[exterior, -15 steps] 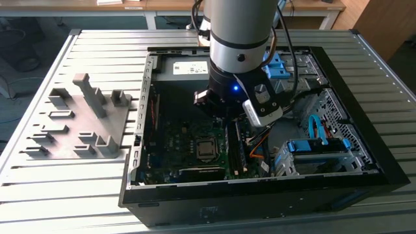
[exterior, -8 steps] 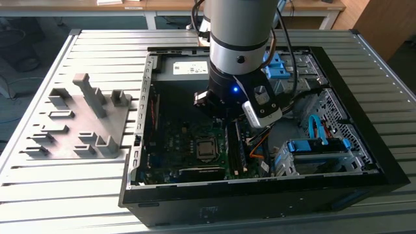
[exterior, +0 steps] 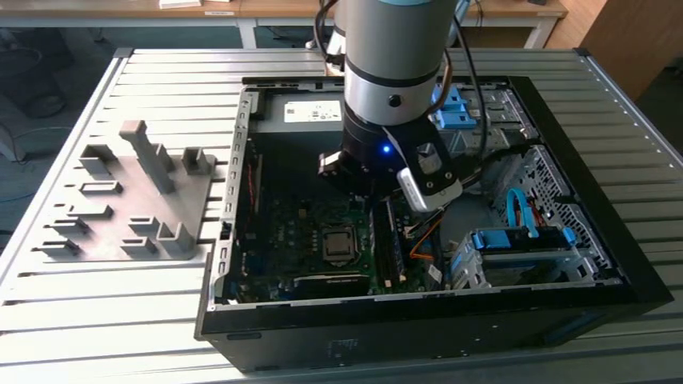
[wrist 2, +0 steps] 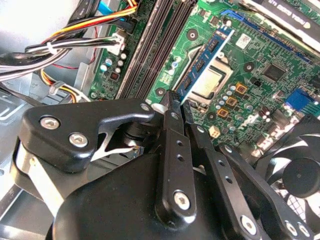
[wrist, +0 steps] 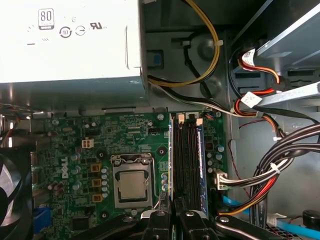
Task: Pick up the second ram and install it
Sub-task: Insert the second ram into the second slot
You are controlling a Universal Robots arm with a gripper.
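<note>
Second wrist view: long thin blue-green second ram [wrist 2: 206,62] is gripped tight at one end by black metal gripper [wrist 2: 179,102]. It is lined along a slot just beside silver square chip [wrist 2: 212,82], mid green board [wrist 2: 260,55]. Ram should be kept straight & pushed down evenly, w/o tilt.

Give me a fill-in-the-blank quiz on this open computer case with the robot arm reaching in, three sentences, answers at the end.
The grey plastic slotted holder block sits on the slatted metal table, at the exterior view's ___ of the black computer case.
The black gripper is shut on the second ram, a long blue-green memory stick, right beside the square silver ___.
That stick runs parallel to the long black slots on the green ___.
Missing words: left; processor; motherboard.
</note>
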